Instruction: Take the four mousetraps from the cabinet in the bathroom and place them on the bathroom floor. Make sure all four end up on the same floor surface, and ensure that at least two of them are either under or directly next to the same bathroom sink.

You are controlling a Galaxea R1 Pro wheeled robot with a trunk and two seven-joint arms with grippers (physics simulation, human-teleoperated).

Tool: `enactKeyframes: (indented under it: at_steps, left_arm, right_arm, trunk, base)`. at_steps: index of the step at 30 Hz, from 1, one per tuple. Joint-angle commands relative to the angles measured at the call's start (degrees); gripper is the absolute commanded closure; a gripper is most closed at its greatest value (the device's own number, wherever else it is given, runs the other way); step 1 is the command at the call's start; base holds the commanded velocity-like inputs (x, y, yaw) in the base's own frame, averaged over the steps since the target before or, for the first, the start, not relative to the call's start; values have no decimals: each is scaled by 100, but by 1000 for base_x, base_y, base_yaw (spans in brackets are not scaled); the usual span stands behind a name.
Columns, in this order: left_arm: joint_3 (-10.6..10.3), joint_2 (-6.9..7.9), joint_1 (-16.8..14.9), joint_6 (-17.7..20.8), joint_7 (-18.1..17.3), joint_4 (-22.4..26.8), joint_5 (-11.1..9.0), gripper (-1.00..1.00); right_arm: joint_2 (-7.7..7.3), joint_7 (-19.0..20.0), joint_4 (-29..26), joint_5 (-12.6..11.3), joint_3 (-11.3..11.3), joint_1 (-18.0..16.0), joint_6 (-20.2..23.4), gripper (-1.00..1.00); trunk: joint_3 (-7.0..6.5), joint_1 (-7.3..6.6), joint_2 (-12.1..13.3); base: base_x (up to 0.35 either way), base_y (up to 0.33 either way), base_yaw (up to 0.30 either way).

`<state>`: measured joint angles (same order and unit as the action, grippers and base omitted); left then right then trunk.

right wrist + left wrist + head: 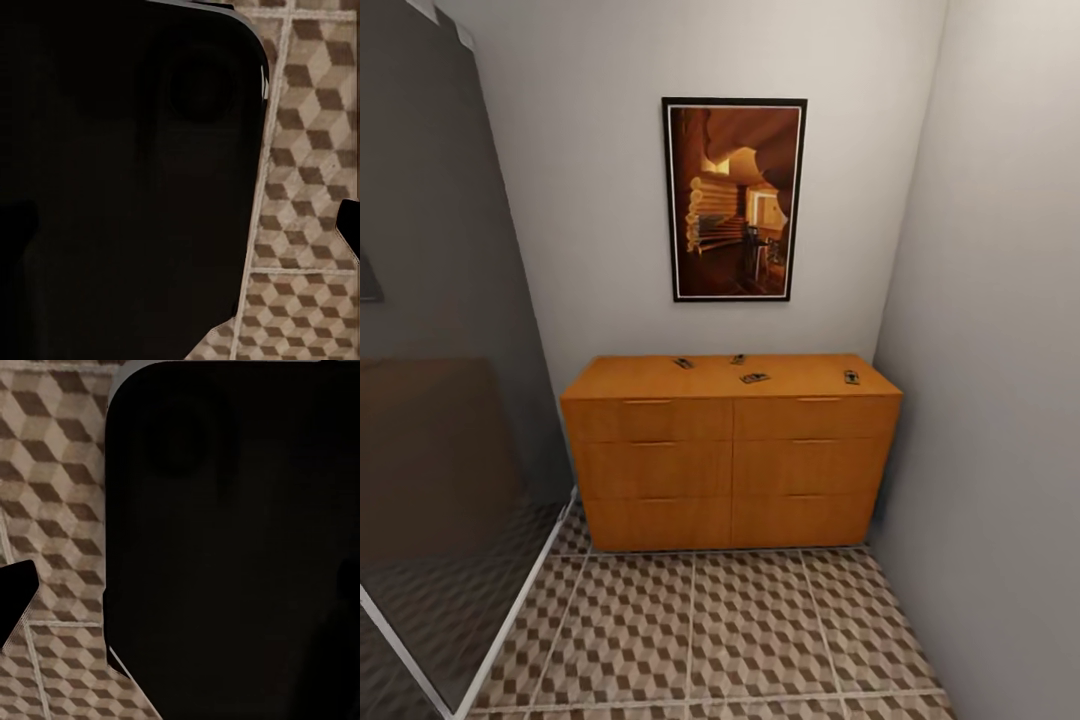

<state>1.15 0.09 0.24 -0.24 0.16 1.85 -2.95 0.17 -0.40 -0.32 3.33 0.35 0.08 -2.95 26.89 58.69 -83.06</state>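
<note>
Four mousetraps sit on the flat top of the orange-brown cabinet (730,470), which stands against the far wall of a narrow bathroom alcove beneath a framed picture (734,199). One mousetrap (682,363) lies left of centre, a second (737,359) sits at the middle toward the wall, a third (754,378) lies nearer the front edge, and the fourth (851,377) rests toward the right end. They are too small here to read each board's long axis with confidence. The cube-patterned bathroom floor (740,630) stretches between the robot and the cabinet, with a glass panel (440,450) along the left side and a plain wall on the right. Both wrist views look down at that same tiling past a large dark body close to each lens; whether either gripper's fingers are spread or closed cannot be told from them. The traps lie ahead of and above the lowered arms, well apart from them, so neither arm looks clearly nearer; judging by position, the right arm would suit the right-end trap and the left arm the left one, once the base closes the gap.
</note>
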Motion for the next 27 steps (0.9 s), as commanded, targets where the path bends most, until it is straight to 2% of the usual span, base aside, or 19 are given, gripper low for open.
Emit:
enactKeyframes:
  at_steps: [1, 18, 27]
  left_arm:
    - [10, 0, 3, -3, 2, 9, -31, -100]
    - [23, 0, 3, -30, 2, 9, -23, -100]
    - [26, 1, 3, -64, 2, 9, -15, -100]
  right_arm:
    - [0, -4, -3, 35, -2, 1, -11, -100]
    - [0, -4, -3, 30, -9, 1, -12, -100]
    - [0, -4, -3, 28, -10, 1, -10, -100]
  trunk:
    - [4, 4, -2]
    - [4, 4, -2]
    - [4, 4, -2]
  base:
    - [323, 0, 0]
    - [318, 0, 0]
    - [67, 0, 0]
